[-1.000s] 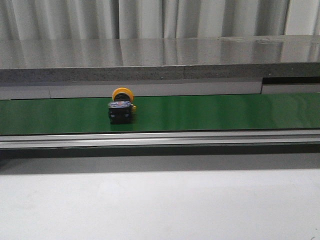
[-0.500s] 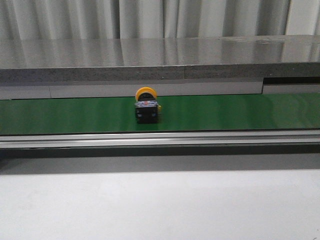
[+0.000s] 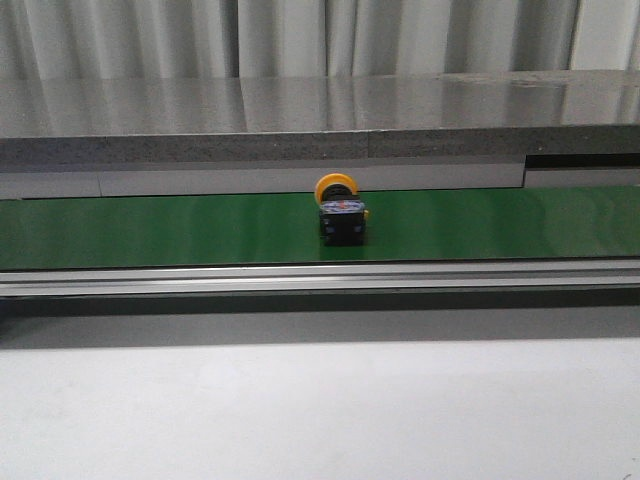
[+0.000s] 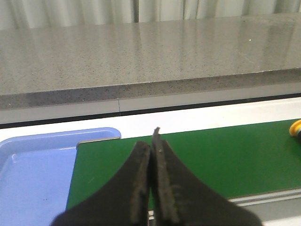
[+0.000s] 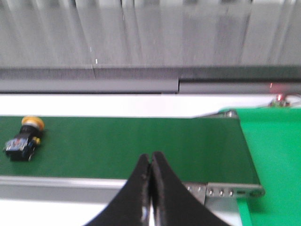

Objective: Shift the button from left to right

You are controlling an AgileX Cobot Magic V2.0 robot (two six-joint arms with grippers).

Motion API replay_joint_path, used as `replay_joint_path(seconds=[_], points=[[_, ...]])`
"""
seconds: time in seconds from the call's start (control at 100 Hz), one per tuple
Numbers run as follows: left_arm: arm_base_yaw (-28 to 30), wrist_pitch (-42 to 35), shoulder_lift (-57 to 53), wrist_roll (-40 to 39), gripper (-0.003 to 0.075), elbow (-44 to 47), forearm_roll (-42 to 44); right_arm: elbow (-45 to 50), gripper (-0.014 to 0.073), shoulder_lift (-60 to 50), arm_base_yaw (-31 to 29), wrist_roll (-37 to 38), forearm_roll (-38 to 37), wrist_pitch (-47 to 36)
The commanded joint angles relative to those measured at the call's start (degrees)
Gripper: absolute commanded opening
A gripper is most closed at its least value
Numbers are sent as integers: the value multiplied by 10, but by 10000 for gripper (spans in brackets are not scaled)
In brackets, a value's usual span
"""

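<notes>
Lying on its side mid-belt, the button (image 3: 340, 212) rides the green conveyor (image 3: 150, 230); both grippers (image 4: 151, 155) (image 5: 151, 162) hang closed, empty; next, seemingly, the right opens for pickup.

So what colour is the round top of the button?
Yellow-orange. The button has a black body; the front view shows it best.

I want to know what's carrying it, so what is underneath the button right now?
The button lies on the green conveyor belt, its black body toward the camera and its yellow cap behind. The patch of belt directly beneath it is hidden by the body.
</notes>
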Motion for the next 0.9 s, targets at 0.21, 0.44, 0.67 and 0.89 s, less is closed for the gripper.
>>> replay_joint_path(seconds=[0.21,0.44,0.67,0.89], points=[[-5,-43,4,-2,-20,-16,-9,-124,-68,175,-2,-3,1,42],[-5,-43,4,-2,-20,-16,-9,-133,-62,253,-2,-3,1,36],[-5,-43,4,-2,-20,-16,-9,-133,211,274,-2,-3,1,38],[-5,-43,4,-2,-20,-16,-9,-133,521,274,-2,-3,2,18]])
